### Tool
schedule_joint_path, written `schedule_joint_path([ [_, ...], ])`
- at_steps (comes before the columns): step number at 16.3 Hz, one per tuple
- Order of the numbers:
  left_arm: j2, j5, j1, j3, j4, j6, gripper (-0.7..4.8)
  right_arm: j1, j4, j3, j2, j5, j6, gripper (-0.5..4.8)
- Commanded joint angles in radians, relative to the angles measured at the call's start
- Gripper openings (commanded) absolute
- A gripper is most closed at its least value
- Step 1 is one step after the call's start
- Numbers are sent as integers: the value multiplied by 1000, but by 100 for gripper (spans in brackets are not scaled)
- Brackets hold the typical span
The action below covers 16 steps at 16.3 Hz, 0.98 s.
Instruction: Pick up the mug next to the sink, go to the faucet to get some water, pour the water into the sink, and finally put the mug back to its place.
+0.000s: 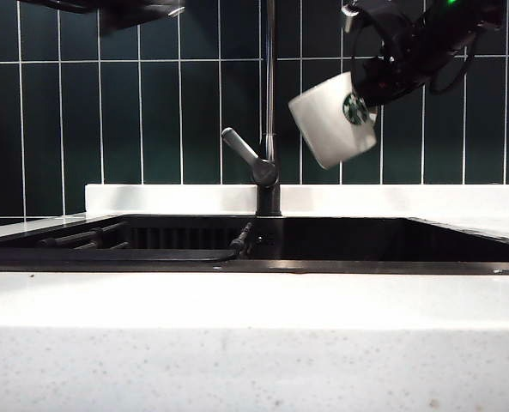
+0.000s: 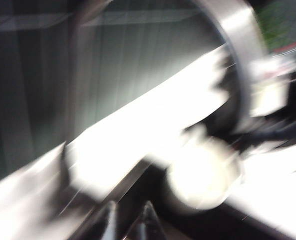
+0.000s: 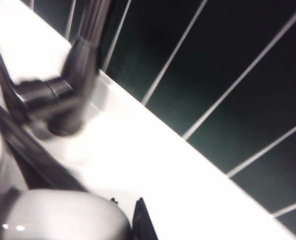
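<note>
Mug [image 1: 331, 118], white with the green logo facing the exterior camera, hangs tilted in the air above the right half of the sink [image 1: 366, 266], its mouth facing mostly up, leaning toward the faucet side. It sits just right of the faucet [image 1: 269, 103], whose straight pipe rises out of the top of the exterior view and whose lever handle angles up to the left. No stream of water is visible from the mug or the tap. The right gripper [image 1: 367, 86] has the mug clamped at its upper right, jaws closed on it; in the right wrist view the pale mug body fills the near corner beside a dark fingertip [image 3: 140, 220], with the faucet base and the white ledge beyond. The left gripper [image 2: 128, 225] is high at the exterior view's upper left edge, well apart from the mug. Its wrist view is badly smeared: 2 dark fingertips show with a narrow gap and seemingly nothing between them, though how far open they stand I cannot tell. Dark green tiles [image 1: 151, 120] back the white countertop [image 1: 237, 343].
</note>
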Motion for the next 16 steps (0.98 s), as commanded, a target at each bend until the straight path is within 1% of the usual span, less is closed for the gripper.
schedule_joint_path([
  [1, -88, -248, -21, -14, -424, 360, -6, -2, 48, 14, -21, 82, -80, 0],
  [2, -108, -266, -28, -39, -428, 363, -6, -2, 48, 14, -19, 95, -81, -1],
  [4, -153, -311, -30, -92, -415, 362, -6, -2, 48, 13, -19, 134, -131, 0],
  [7, -234, -388, -30, -184, -397, 356, -6, 12, 43, 13, -19, 197, -345, -1],
  [10, -322, -422, -27, -292, -316, 317, -6, 23, 19, 12, -19, 242, -475, -1],
  [11, -364, -440, -27, -356, -297, 316, -6, 23, 18, 11, -19, 256, -519, -1],
  [13, -412, -470, -27, -451, -257, 288, -6, 22, 18, 11, -18, 258, -609, -1],
  [15, -468, -477, -27, -569, -192, 242, -6, 22, 19, 11, -18, 258, -679, -1],
  [16, -520, -478, -27, -668, -126, 204, -6, 22, 19, 11, -18, 248, -747, -1],
])
